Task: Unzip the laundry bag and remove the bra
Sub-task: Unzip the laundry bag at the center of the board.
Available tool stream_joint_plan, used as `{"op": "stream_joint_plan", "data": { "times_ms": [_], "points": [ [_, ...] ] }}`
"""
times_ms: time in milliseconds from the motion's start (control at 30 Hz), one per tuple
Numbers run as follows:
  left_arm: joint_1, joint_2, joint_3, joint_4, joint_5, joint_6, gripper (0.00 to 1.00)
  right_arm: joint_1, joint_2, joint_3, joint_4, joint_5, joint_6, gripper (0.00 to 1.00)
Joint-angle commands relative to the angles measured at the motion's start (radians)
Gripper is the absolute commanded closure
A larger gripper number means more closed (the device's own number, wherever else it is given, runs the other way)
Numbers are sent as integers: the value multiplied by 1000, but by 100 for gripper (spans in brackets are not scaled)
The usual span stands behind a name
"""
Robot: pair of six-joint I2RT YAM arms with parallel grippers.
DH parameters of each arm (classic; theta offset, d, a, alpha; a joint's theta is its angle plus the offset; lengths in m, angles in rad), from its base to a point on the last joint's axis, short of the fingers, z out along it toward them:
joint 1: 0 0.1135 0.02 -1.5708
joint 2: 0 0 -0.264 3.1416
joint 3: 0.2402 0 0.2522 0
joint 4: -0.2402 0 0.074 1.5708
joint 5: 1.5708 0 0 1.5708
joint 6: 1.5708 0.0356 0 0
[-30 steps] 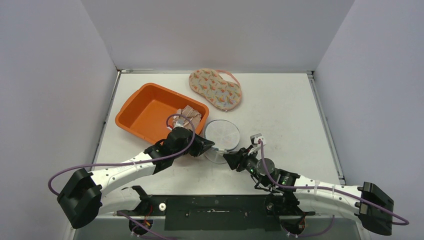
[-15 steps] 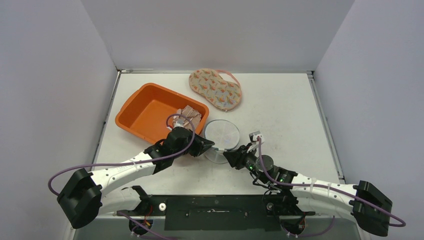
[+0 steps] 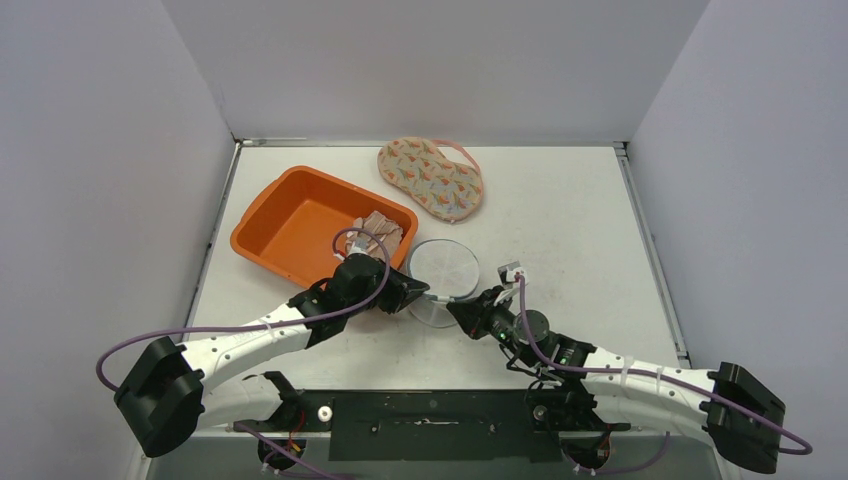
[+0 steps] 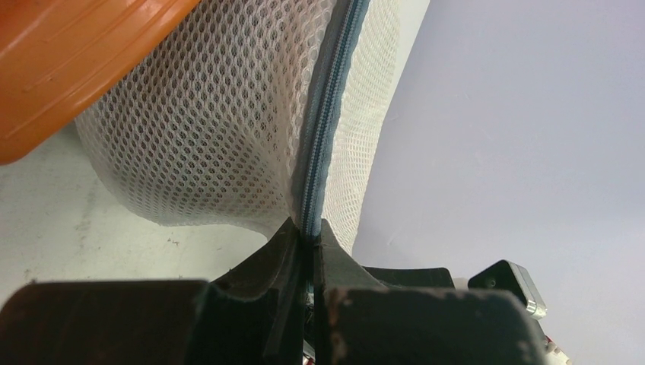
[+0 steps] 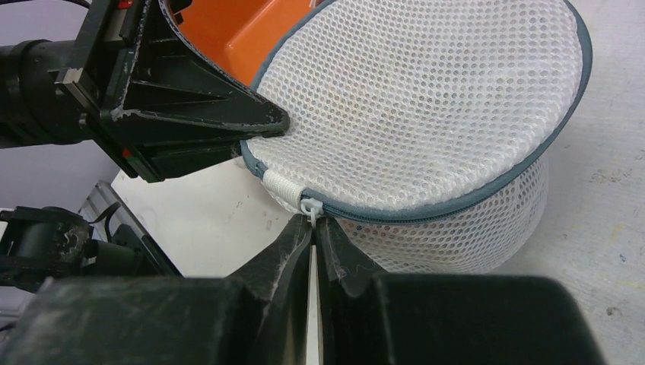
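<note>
The laundry bag (image 3: 446, 274) is a round white mesh drum with a grey zipper (image 5: 456, 211) around its lid, standing just right of the orange bin. It fills the right wrist view (image 5: 426, 114) and the left wrist view (image 4: 213, 137). My left gripper (image 3: 424, 291) is shut on the bag's zipper seam (image 4: 319, 152) at its left rim. My right gripper (image 3: 452, 310) is shut on the white zipper pull (image 5: 310, 207) at the bag's near side. The zipper looks closed. The bra inside is hidden.
An orange bin (image 3: 300, 225) holding a beige patterned cloth (image 3: 380, 228) stands left of the bag. A flat patterned fabric item (image 3: 430, 177) with a pink strap lies at the back middle. Grey walls bound the table on three sides.
The right arm has slid a little left toward the bag and its fingers now meet at the zipper pull. The left arm and the bag have not moved.
</note>
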Motion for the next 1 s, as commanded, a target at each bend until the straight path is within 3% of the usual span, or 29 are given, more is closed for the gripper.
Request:
{"op": "stream_joint_plan", "data": {
  "times_ms": [0, 667, 967],
  "points": [
    [4, -13, 8, 52, 14, -7, 100, -5, -38, 8, 23, 24, -5, 95],
    [4, 26, 16, 102, 77, 51, 100, -2, -122, 29, -270, 221, 22, 95],
    [49, 205, 204, 67, 262, 335, 100, 120, -180, 49, -339, 248, -48, 95]
  ]
}}
